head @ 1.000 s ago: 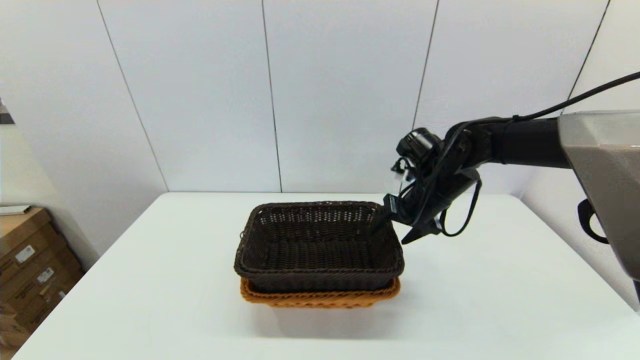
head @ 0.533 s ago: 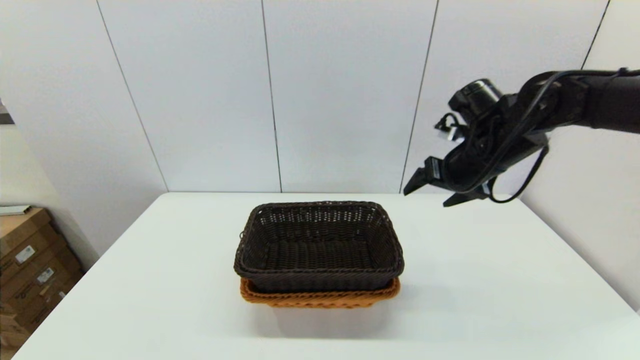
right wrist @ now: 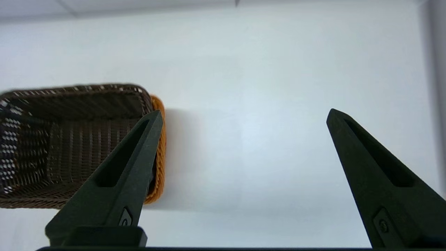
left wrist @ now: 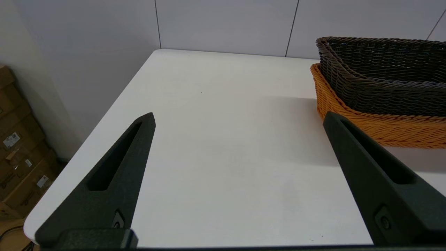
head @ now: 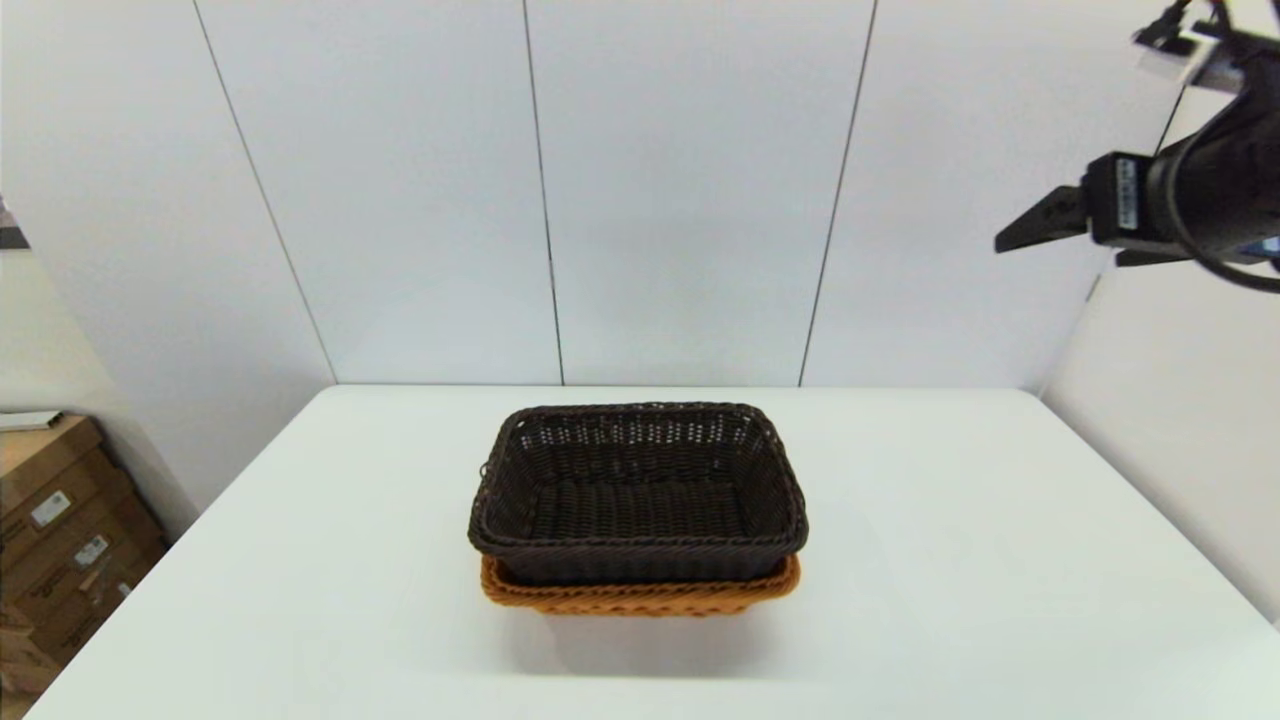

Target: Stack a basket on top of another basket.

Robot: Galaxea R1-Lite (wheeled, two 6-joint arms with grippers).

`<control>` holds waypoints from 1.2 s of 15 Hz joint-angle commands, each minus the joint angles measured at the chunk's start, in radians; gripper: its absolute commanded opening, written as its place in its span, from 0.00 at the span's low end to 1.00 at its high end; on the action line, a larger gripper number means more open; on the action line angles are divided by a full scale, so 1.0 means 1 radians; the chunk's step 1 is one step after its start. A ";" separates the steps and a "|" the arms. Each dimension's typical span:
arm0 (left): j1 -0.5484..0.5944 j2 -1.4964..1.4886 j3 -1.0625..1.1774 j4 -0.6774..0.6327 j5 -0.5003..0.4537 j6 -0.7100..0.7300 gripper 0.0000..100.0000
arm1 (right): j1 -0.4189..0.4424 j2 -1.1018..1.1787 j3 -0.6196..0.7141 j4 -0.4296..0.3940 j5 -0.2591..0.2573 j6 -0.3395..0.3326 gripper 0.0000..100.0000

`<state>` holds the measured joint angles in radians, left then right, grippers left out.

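The dark brown basket (head: 640, 480) sits nested inside the orange basket (head: 640, 598) at the middle of the white table, its rim above the orange one. My right gripper (head: 1058, 250) hangs open and empty high above the table's right side, well clear of both. In the right wrist view the gripper (right wrist: 244, 111) looks down on bare table, with the dark basket (right wrist: 69, 139) and the orange rim (right wrist: 159, 139) off to one side. My left gripper (left wrist: 239, 116) stands open and empty low over the table, apart from the dark basket (left wrist: 383, 80) and the orange basket (left wrist: 383, 129); it is outside the head view.
The white table (head: 950, 560) spreads wide around the stacked pair. Cardboard boxes (head: 60, 520) stand on the floor beyond the table's left edge. A white panelled wall closes off the back and the right side.
My right gripper has risen from the dark basket's right rim up and to the right, to the upper right corner of the head view. The baskets have not moved.
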<state>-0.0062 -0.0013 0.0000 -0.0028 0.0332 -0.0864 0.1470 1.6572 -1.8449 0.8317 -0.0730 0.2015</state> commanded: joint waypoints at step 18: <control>0.000 0.000 0.000 0.000 0.001 -0.001 1.00 | -0.145 -1.663 1.035 0.047 -0.156 -0.232 1.00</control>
<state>-0.0062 -0.0013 0.0000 -0.0028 0.0332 -0.0864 0.0134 0.1847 -0.9438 0.8828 -0.2321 0.0249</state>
